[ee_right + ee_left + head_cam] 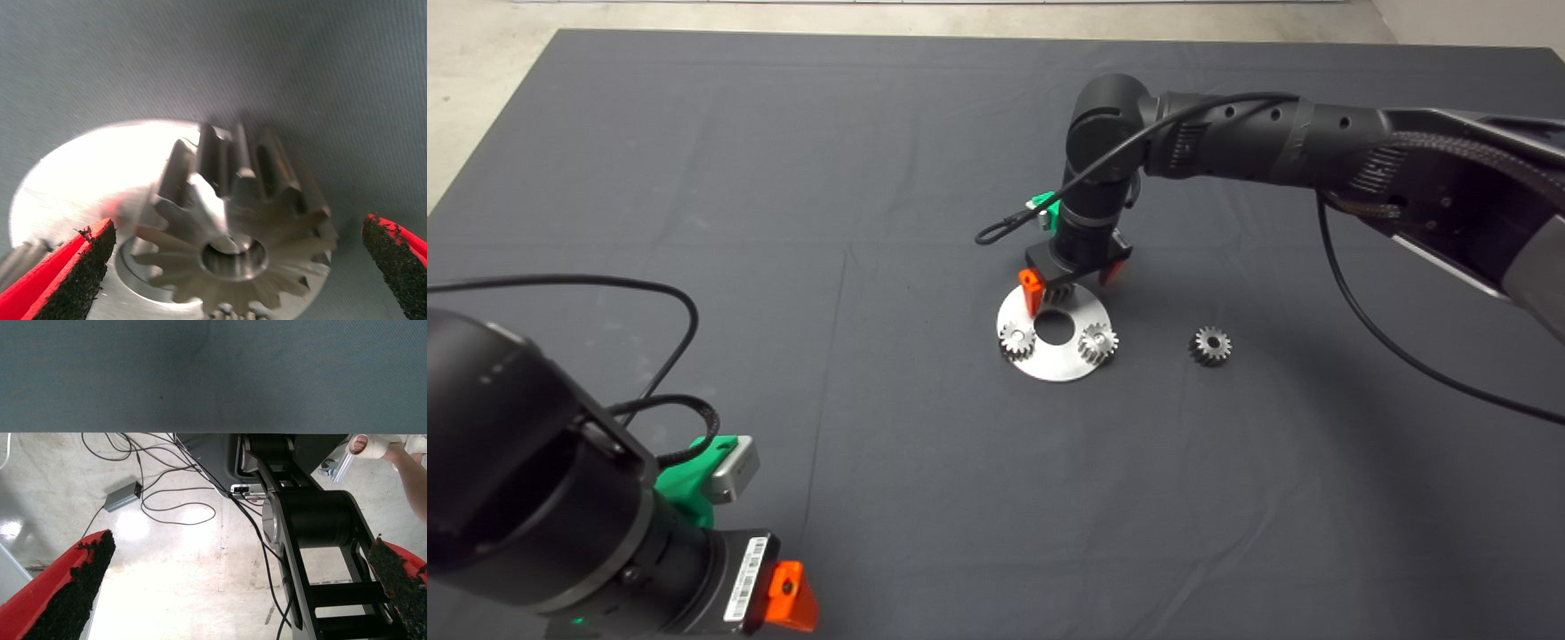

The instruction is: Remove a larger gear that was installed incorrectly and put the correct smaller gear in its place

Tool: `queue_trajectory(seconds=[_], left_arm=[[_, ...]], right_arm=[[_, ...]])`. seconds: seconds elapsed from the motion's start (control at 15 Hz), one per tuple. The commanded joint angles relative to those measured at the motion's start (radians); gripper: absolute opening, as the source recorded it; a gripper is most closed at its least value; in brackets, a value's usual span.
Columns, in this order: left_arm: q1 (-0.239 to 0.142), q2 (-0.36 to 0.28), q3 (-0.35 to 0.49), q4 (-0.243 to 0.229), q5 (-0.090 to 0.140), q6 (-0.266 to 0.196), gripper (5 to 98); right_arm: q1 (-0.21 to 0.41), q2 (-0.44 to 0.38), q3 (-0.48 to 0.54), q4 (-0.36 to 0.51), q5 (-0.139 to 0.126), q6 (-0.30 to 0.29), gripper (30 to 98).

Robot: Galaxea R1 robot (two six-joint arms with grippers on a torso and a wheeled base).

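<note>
The larger gear point(233, 207), steel with coarse splayed teeth and a centre hole, stands on the far side of a round steel plate point(1063, 366). My right gripper point(1071, 283) hangs directly over it, open, one red finger on each side and neither touching. In the head view only a bit of the larger gear point(1060, 293) shows under the wrist. Two fine-toothed small gears point(1016, 340) point(1098, 342) sit on the plate's near side. The smaller gear point(1210, 345) lies loose on the mat right of the plate. My left gripper point(240, 587) is parked at the lower left, open and empty.
The plate has a large centre hole point(1056, 326). The right arm's cable point(1005, 227) loops out beside the wrist. Past the mat's edge, the left wrist view shows the floor with cables point(167, 500) and a person's foot point(373, 445).
</note>
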Motion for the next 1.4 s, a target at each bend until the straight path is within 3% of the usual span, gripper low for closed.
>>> queue_trajectory(seconds=[0.0, 0.13, 0.67, 1.33], left_arm=[[-0.009, 0.000, 0.013, -0.019, 0.004, 0.000, 98.1], [-0.007, 0.000, 0.013, -0.019, 0.004, 0.000, 98.1], [-0.007, 0.000, 0.013, -0.019, 0.004, -0.001, 98.1], [-0.004, 0.000, 0.013, -0.020, 0.002, -0.003, 98.1]], right_arm=[[0.025, 0.008, 0.001, -0.034, 0.023, -0.025, 97.6], [0.025, 0.008, 0.001, -0.036, 0.048, -0.035, 97.6], [0.028, 0.009, 0.004, -0.090, 0.045, -0.041, 97.5], [0.030, 0.011, 0.012, -0.105, 0.042, -0.042, 84.8]])
